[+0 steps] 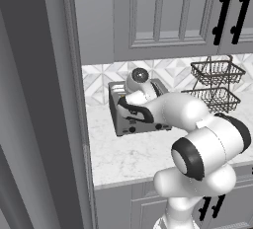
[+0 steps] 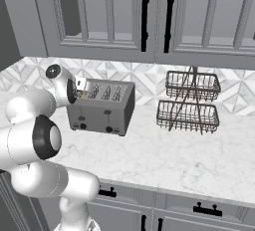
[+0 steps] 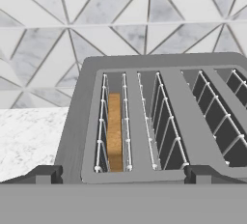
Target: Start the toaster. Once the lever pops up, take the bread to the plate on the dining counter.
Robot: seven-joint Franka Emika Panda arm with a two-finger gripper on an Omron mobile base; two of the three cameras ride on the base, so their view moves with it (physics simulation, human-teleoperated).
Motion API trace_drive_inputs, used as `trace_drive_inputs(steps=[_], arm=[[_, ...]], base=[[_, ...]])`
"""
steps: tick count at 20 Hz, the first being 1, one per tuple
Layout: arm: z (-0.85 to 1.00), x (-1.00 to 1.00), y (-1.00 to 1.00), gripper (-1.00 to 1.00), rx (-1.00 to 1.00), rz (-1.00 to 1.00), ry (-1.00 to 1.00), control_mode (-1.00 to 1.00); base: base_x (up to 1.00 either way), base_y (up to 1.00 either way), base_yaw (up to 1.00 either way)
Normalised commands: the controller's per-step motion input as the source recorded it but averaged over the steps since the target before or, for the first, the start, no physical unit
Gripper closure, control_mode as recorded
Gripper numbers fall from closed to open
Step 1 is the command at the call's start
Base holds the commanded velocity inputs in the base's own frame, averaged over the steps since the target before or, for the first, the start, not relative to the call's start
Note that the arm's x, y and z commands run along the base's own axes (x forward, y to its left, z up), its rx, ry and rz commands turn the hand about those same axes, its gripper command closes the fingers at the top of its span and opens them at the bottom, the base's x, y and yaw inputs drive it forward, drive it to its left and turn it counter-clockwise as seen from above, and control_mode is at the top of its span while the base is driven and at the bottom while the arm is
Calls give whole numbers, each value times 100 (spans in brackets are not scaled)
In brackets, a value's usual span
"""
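The grey four-slot toaster [image 3: 159, 121] stands on the white marble worktop against the tiled wall, its levers and knobs facing the room [image 2: 102, 110]. The tan bread [image 3: 114, 131] sits low in the leftmost slot, only its top edge showing. My gripper [image 3: 123, 175] hovers just above the toaster's front left edge, open, its fingertips [image 3: 46, 174] spread wider than the first two slots, with nothing between them. In the right base view the hand [image 2: 78, 89] is at the toaster's left end, and the arm covers much of the toaster [image 1: 143, 119] in the left base view. The plate and dining counter are out of view.
A two-tier dark wire basket stand [image 2: 191, 103] stands right of the toaster. Grey wall cabinets with black handles [image 2: 144, 16] hang overhead. A tall grey panel [image 1: 44, 124] closes the worktop's left end. Bare marble [image 2: 164, 155] lies in front.
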Motion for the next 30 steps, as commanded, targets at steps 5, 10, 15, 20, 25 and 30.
trace_drive_inputs(steps=[5,10,15,20,25,30], arm=[[0,0,0,-100,0,0,0,-100],[0,0,0,-100,0,0,0,-100],[0,0,0,-100,0,0,0,-100],[0,0,0,-100,0,0,0,-100],[0,0,0,-100,0,0,0,-100],[0,0,0,-100,0,0,0,-100]], base=[[0,0,0],[0,0,0],[0,0,0],[0,0,0],[0,0,0],[0,0,0]])
